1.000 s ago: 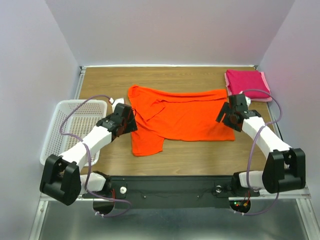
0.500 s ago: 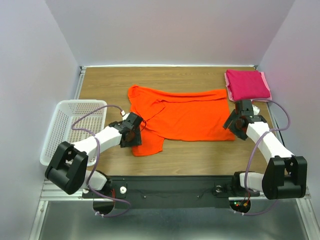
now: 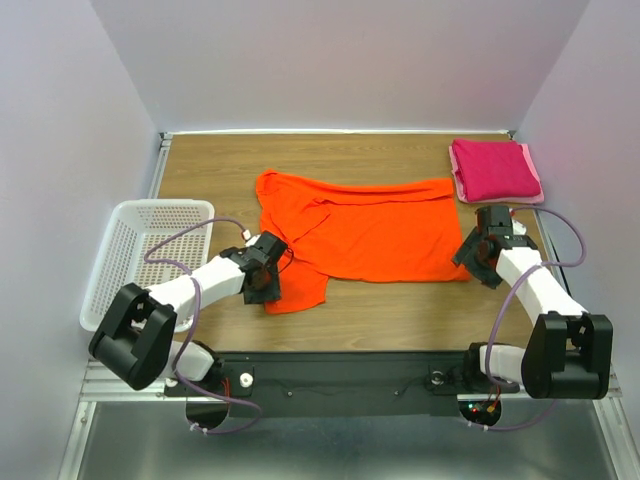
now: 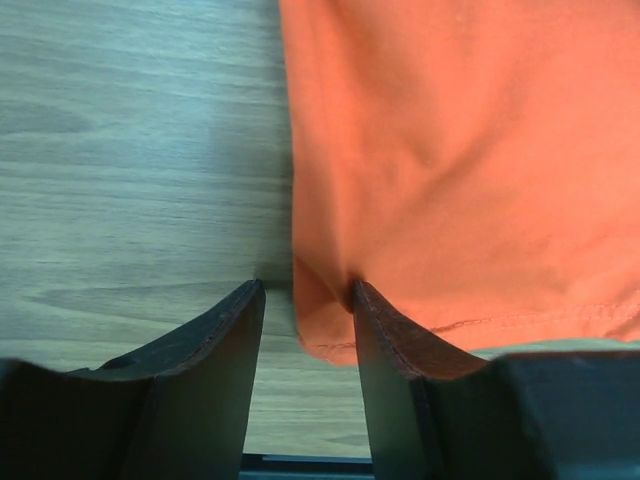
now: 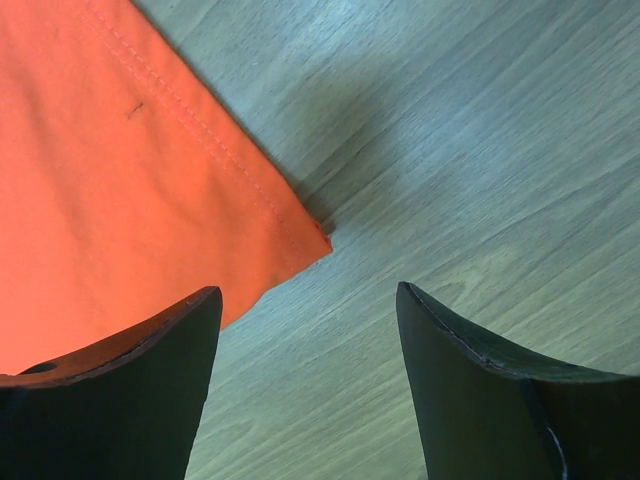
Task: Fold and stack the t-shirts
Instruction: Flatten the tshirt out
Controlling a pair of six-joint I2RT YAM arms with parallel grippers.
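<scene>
The orange t-shirt point(image 3: 350, 235) lies spread flat in the middle of the table. The magenta-pink t-shirt point(image 3: 493, 170) lies folded at the back right corner. My left gripper point(image 3: 268, 285) sits low at the orange shirt's near left corner. In the left wrist view the left gripper point(image 4: 305, 290) is narrowly open, the corner of the orange shirt point(image 4: 450, 150) lies between the fingers, and the right finger presses on the cloth. My right gripper point(image 3: 478, 262) is wide open by the near right corner. In the right wrist view that gripper point(image 5: 305, 290) straddles bare wood just short of the shirt's corner point(image 5: 300, 235).
A white lattice basket point(image 3: 160, 205) stands at the table's left edge, beside the left arm. The side walls stand close on both sides. Bare wood shows along the near edge and behind the orange shirt.
The left gripper has moved nearer and to the right, down to the shirt's near left corner. The right gripper has moved right and nearer, to the near right corner. The shirts have not moved.
</scene>
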